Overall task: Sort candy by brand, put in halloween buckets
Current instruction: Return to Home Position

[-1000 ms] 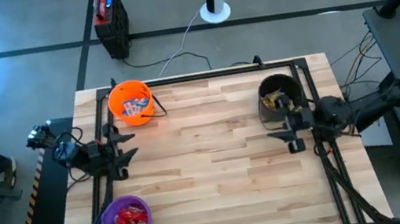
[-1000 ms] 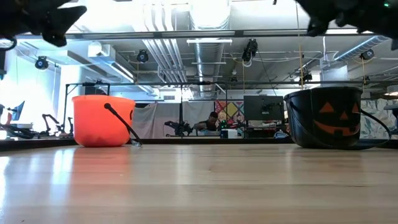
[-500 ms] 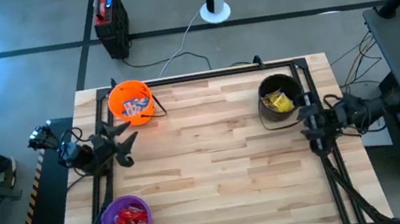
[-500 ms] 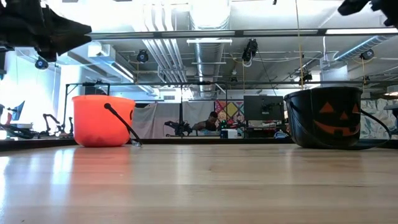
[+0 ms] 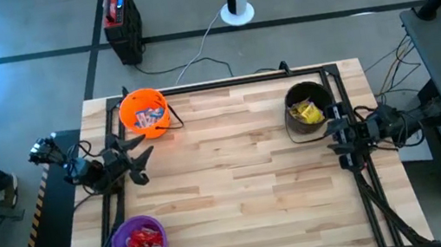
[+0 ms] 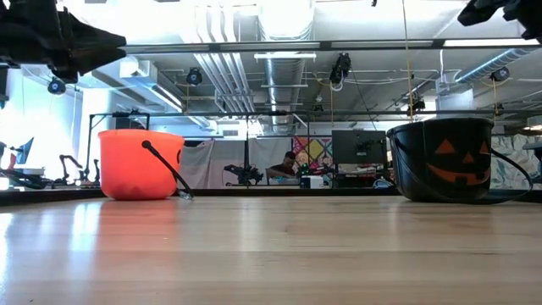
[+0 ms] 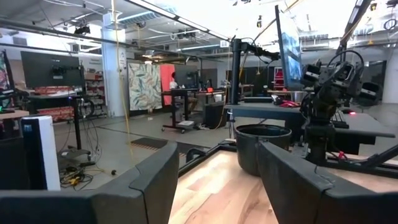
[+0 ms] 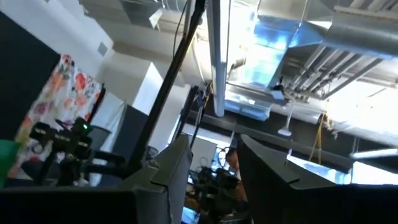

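The orange bucket (image 5: 144,113) stands at the far left and holds blue-and-white candies. The black bucket (image 5: 308,109), at the far right, holds yellow packets (image 5: 308,112). The purple bucket (image 5: 139,243), at the near left, holds red packets. No candy lies on the table. My left gripper (image 5: 142,149) hovers open near the left edge, between the orange and purple buckets. My right gripper (image 5: 335,136) is open and empty just near-side of the black bucket, at the right edge. Both are high in the low view: left gripper (image 6: 106,41), right gripper (image 6: 474,13).
A black frame (image 5: 223,83) runs along the table's far edge and both sides. The wooden tabletop (image 5: 237,174) lies bare between the buckets. The left wrist view shows the black bucket (image 7: 261,146) and the right arm (image 7: 326,93) across the table. A person sits in the room behind (image 6: 288,165).
My right gripper has drawn back from beside the black bucket toward the table's right edge and risen. My left gripper has moved slightly toward the far edge and turned, its fingers now pointing toward the far right. Both have kept almost still in the last half second.
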